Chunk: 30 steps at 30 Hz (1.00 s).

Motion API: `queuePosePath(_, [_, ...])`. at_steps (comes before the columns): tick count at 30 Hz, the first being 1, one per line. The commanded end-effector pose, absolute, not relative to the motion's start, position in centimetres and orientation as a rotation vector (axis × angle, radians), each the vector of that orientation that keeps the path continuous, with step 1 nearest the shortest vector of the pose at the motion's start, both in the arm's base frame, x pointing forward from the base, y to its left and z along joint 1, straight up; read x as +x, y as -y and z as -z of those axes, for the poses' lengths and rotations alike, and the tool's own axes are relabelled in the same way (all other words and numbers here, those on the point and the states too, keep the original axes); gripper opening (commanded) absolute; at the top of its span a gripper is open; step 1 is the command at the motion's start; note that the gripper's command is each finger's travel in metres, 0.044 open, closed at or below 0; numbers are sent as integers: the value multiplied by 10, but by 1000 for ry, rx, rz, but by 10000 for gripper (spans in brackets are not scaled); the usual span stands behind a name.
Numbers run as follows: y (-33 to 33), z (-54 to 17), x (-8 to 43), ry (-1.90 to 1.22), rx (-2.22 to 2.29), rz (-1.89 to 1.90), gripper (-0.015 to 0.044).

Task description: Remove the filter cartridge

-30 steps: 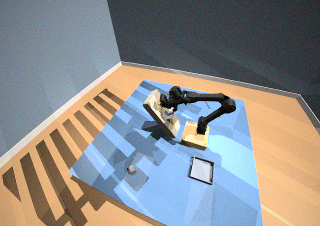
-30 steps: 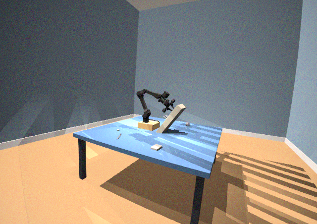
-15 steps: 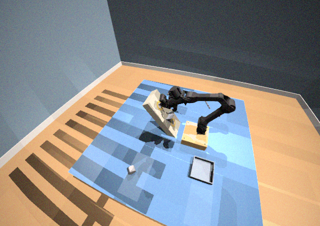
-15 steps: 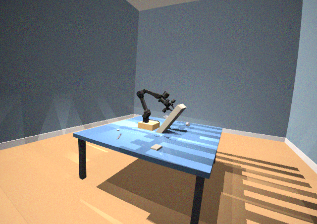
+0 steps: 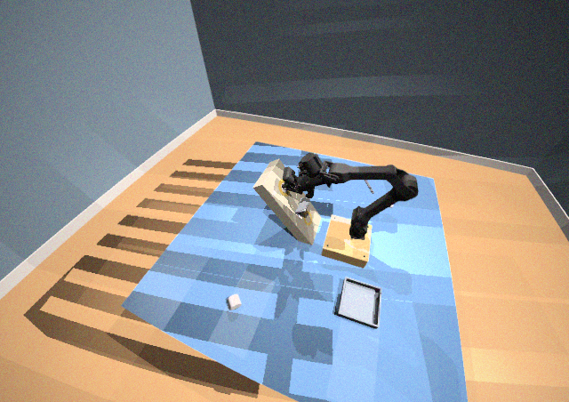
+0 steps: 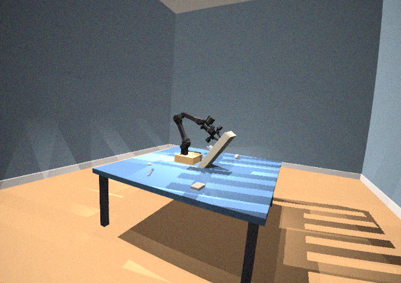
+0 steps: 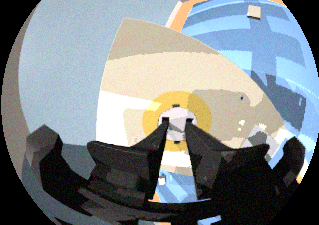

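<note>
The round pale cartridge (image 7: pixel 177 111) sits in the tilted beige service panel (image 5: pixel 262 185) (image 6: pixel 217 150) (image 7: pixel 150 68), inside a yellow ring (image 7: pixel 152 116). My gripper (image 7: pixel 177 124) (image 6: pixel 218 138) is slightly open, with nothing held between its fingers. Its two narrow fingertips are over the cartridge's face, one left and one right of its middle. They cover the places where slots could show; whether they are inside them I cannot tell. In the top view the arm hides the cartridge. The tray (image 5: pixel 358 303) is empty, beyond the robot's base from the panel.
A pale grey angular piece (image 5: pixel 301 206) (image 7: pixel 259 137) projects from the panel lower down. The arm stands on a wooden base block (image 5: pixel 344 251) (image 6: pixel 187 158). A small white cylinder (image 5: pixel 234 301) (image 6: pixel 237 156), a flat pale block (image 6: pixel 197 186) and a thin stick (image 5: pixel 369 186) (image 6: pixel 150 171) lie on the blue table.
</note>
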<state>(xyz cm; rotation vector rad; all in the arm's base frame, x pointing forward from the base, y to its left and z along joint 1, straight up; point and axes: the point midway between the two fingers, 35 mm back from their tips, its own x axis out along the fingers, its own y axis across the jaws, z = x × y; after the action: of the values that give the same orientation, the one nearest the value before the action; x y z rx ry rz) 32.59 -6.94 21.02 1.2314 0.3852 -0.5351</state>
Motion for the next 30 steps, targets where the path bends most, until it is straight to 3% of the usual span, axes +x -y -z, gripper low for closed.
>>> queuePosePath(1, [69, -209, 328, -386, 1237, 533, 100])
queuePosePath(30, [71, -202, 338, -385, 1237, 532, 100])
